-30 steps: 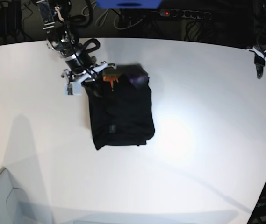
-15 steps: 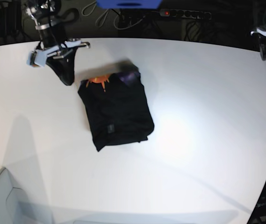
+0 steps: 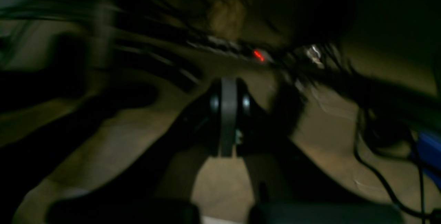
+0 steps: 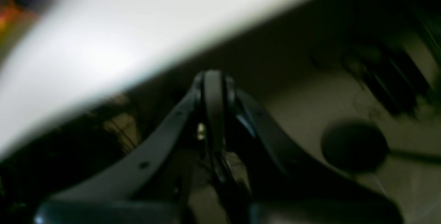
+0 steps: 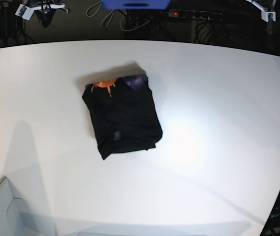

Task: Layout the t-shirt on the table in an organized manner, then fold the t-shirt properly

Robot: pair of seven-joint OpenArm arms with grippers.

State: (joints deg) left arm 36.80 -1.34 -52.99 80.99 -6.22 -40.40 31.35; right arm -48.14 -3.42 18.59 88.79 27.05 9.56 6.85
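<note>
Both arms have pulled back off the table [image 5: 228, 98] since the earlier base frames; the t-shirt [image 5: 123, 117] lies folded, compact, upper centre-left, so folding looks done. Left wrist view: left gripper [image 3: 227, 127] closed, empty, over dim floor. Right wrist view: right gripper [image 4: 213, 113] closed, empty, beside the table edge.

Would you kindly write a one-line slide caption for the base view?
Folded black t-shirt, orange print showing at its far edge, lies alone on the white table, both arms withdrawn beyond the far edge.
</note>
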